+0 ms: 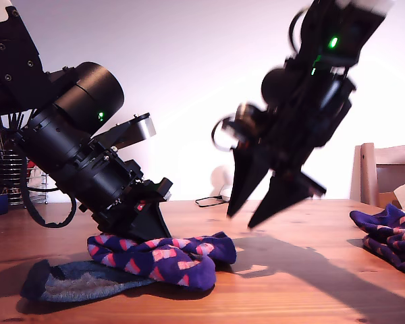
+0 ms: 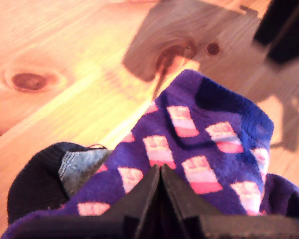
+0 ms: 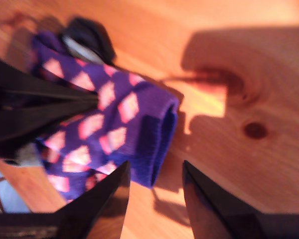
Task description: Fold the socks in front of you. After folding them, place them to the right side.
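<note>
In the exterior view my first claw (image 1: 145, 226) is pressed down onto a purple knit sock with pink checks (image 1: 169, 260), which lies bunched on the brown wooden surface (image 1: 290, 283) toward that view's left. A plain grey-blue sock (image 1: 74, 280) sticks out from under it, flat on the wood. My second claw (image 1: 260, 202) hangs above the surface just to the exterior view's right of the checked sock, clear of it, its fingers spread and holding nothing. A second purple checked sock pile (image 1: 388, 236) sits well apart at the exterior view's right edge, in front of a wooden chair (image 1: 385, 169)

In the first wrist view my first claw (image 2: 161, 172) has its tips met together on the checked fabric (image 2: 189, 149), pinching it; the grey sock (image 2: 79, 167) shows beside

In the second wrist view my second claw (image 3: 154, 172) gapes over bare wood, the sock's cuff (image 3: 149, 134) just ahead of its tips, untouched
</note>
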